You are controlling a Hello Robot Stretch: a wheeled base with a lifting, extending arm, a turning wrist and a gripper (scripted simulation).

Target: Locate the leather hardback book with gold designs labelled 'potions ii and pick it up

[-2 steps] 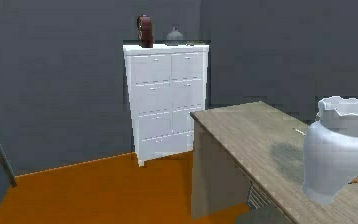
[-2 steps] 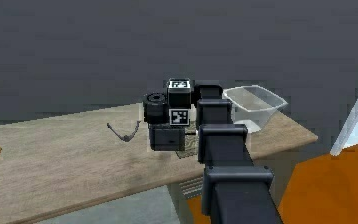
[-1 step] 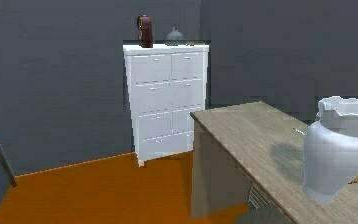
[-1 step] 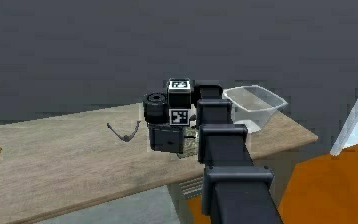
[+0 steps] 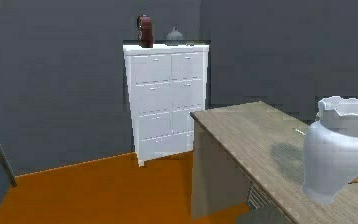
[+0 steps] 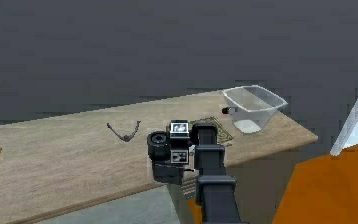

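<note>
The arm's dark bar rises from the bottom edge of the arm side view and reaches over a pale wooden tabletop (image 6: 77, 150). My gripper (image 6: 161, 152) is a dark body left of the two white marker squares. Its far end is hard to make out against the wood, so I cannot tell whether it holds anything. A flat brownish thing with a faint pattern (image 6: 215, 127) lies on the tabletop just right of the markers, partly hidden by the arm; it may be the book. A pair of glasses (image 6: 124, 129) lies beyond the gripper.
A clear square container (image 6: 255, 108) stands at the tabletop's right end. In the forward view a white chest of drawers (image 5: 167, 100) stands against the dark wall, with a dark red object (image 5: 144, 30) and a grey object (image 5: 175, 35) on it. A white vase (image 5: 337, 148) stands on the wooden table (image 5: 257, 135). The floor (image 5: 97, 185) is orange.
</note>
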